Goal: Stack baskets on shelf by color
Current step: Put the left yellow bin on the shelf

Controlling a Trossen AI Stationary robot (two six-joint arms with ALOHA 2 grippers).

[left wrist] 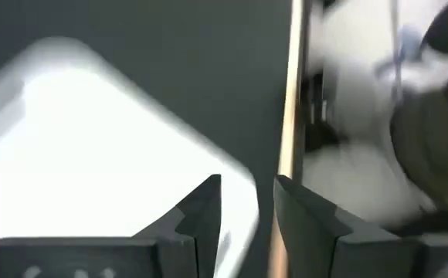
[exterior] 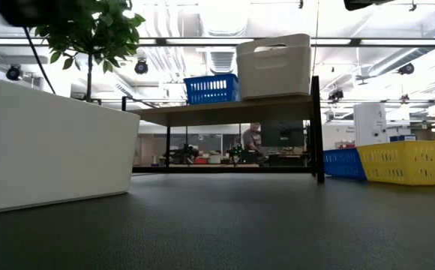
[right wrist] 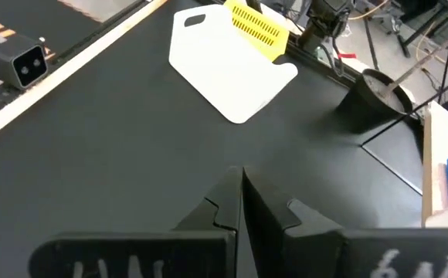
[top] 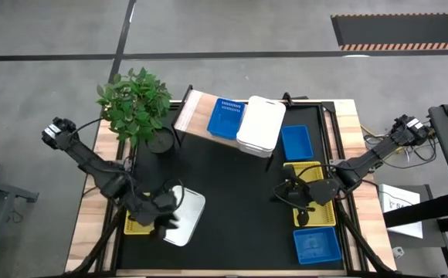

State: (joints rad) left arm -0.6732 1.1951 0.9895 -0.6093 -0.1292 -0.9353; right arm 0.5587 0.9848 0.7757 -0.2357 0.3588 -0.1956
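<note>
left claw (top: 164,218) low at counter's (top: 232,208) near-left, open over the white basket (top: 184,216) rim, wrist view blurred. right claw (top: 295,194) pressed together, empty, beside yellow basket (top: 314,193). shelf (top: 195,116) at back.

Tabletop (top: 232,208): black surface, light wood rim, fills the middle of the high view.

Shelf (top: 195,116): wood-grain board on dark legs, top centre of the tabletop. On it, left to right: bare board, blue basket (top: 225,119), stack of white baskets (top: 261,125) overhanging the front edge.

Directly on the tabletop:
- potted plant (top: 135,104), upper left, just beside the shelf
- blue basket (top: 296,142), right of the shelf
- yellow basket (top: 321,207), right side, below that
- blue basket (top: 317,245), lower right corner
- white basket (top: 184,218), lower left
- yellow basket (top: 135,225), far lower left edge, just beside the white one
</note>
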